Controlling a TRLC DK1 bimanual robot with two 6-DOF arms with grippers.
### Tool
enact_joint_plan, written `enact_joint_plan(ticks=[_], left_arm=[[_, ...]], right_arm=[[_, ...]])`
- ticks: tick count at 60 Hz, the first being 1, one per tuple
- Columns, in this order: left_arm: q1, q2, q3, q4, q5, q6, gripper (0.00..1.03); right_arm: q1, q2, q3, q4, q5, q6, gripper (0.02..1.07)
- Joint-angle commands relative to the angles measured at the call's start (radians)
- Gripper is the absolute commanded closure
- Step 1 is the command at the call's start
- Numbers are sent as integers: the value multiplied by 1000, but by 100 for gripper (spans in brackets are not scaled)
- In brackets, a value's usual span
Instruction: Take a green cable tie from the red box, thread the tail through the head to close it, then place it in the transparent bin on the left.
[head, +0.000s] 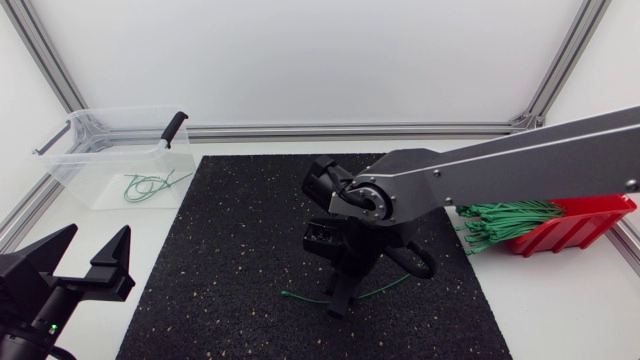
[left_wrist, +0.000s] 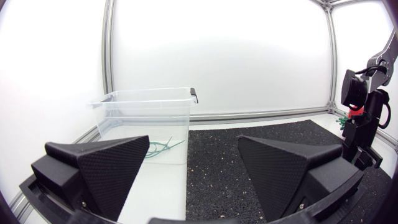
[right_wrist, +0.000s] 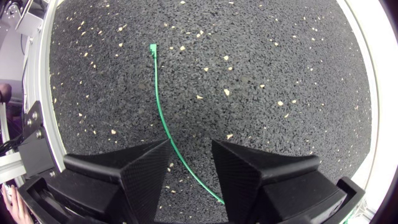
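Tie: one green cable tie (head: 300, 297) flat on the black mat (head: 220, 260), out of the red box (head: 585, 225), open and not looped.
Right gripper: right gripper (right_wrist: 189, 168) low over the tie, fingers spread, one on each side of it, the tie's head out ahead; no pinch to see yet.
Left gripper: left gripper (head: 96, 240) at the near left corner, well apart from the tie, fingers spread wide, holding nothing.
Done so far: tie out of the box, by the look of it.
Left to do: pick it up, push the tail through the head, drop it in the transparent bin (head: 60, 150).
Bin: at the far left, a few looped ties (head: 150, 186) inside.
Box: at the right edge, a bunch of green ties (head: 505, 222) sticking out toward the mat.
Surface: rough black mat with pale specks, on a white bench (head: 560, 310); thin tie lying flat, likely hard to get under.
Room: white panels and silver bars (head: 350, 128) round the bench.
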Motion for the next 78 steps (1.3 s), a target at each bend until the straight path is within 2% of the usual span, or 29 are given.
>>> enact_joint_plan(ticks=[1, 13, 19, 29, 35, 41, 48, 62, 69, 78], left_arm=[[-3, 15, -38, -27, 2, -23, 4], [-3, 16, -38, -27, 2, -23, 4], [-3, 16, -38, -27, 2, -23, 4], [-1, 16, -38, -27, 2, -23, 4], [-3, 16, -38, -27, 2, -23, 4], [-3, 16, -38, -27, 2, -23, 4], [-1, 16, -38, -27, 2, -23, 4], [-4, 16, -38, -27, 2, -23, 4], [-3, 16, -38, -27, 2, -23, 4], [-3, 16, -38, -27, 2, -23, 4]], right_arm=[[1, -4, -2, -25, -31, -28, 55], [33, 13, -20, -25, -43, -49, 56], [46, 11, -36, -7, -43, -52, 62], [72, 16, -66, 26, -37, -55, 66], [83, 22, -77, 58, -33, -55, 79], [96, 37, -88, 88, 13, -74, 80], [96, 50, -91, 98, 12, -107, 101], [101, -7, -83, 101, 101, -98, 101], [99, -36, -71, 88, 107, -97, 101], [98, -72, -57, 118, 187, -94, 101]])
